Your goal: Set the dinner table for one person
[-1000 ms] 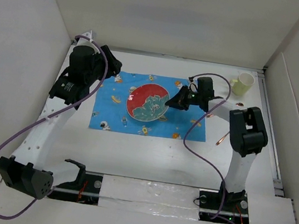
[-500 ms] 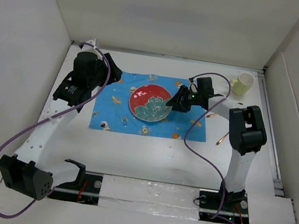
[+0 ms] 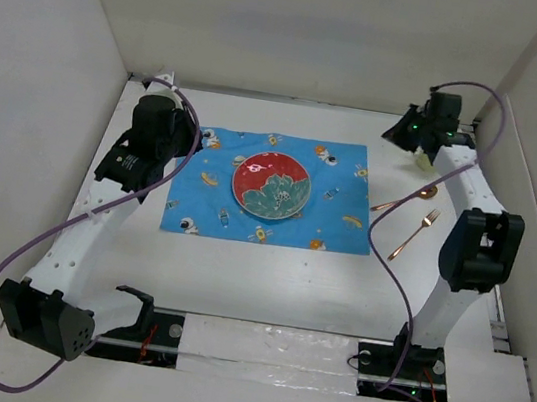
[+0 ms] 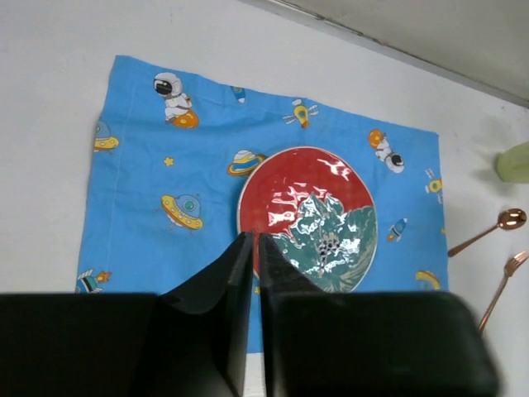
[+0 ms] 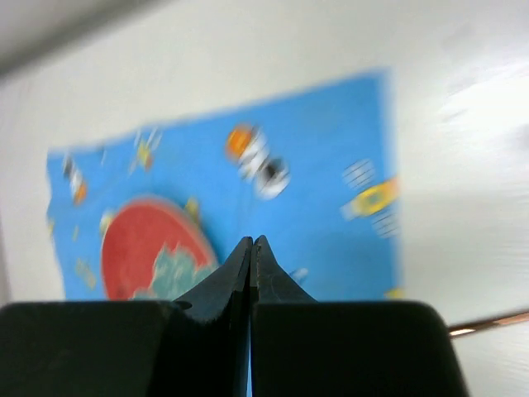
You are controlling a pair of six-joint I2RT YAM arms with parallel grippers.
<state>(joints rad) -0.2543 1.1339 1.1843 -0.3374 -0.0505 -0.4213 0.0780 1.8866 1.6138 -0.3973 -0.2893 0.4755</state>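
On the white dinner table point(image 3: 267, 277) lies a blue space-print placemat point(image 3: 198, 201) with a red and teal plate point(image 3: 271, 185) flat at its middle. A copper spoon point(image 3: 405, 199) and fork point(image 3: 415, 233) rest on the table right of the mat. My left gripper point(image 3: 192, 141) hovers over the mat's left edge, shut and empty; the left wrist view shows its tips point(image 4: 252, 240) above the plate point(image 4: 307, 217). Over the back right corner, my right gripper point(image 3: 394, 135) is shut on nothing. The right arm mostly hides a pale green cup point(image 3: 422, 161).
White walls close in the table at the back and on both sides. The arm bases and a rail point(image 3: 267, 347) run along the near edge. In the left wrist view the cup point(image 4: 514, 162), spoon point(image 4: 488, 231) and fork point(image 4: 500, 281) sit at the right border.
My right gripper let go of the plate, which settled flat on the mat, then swung to the back right corner and shut. The left gripper's jaws closed.
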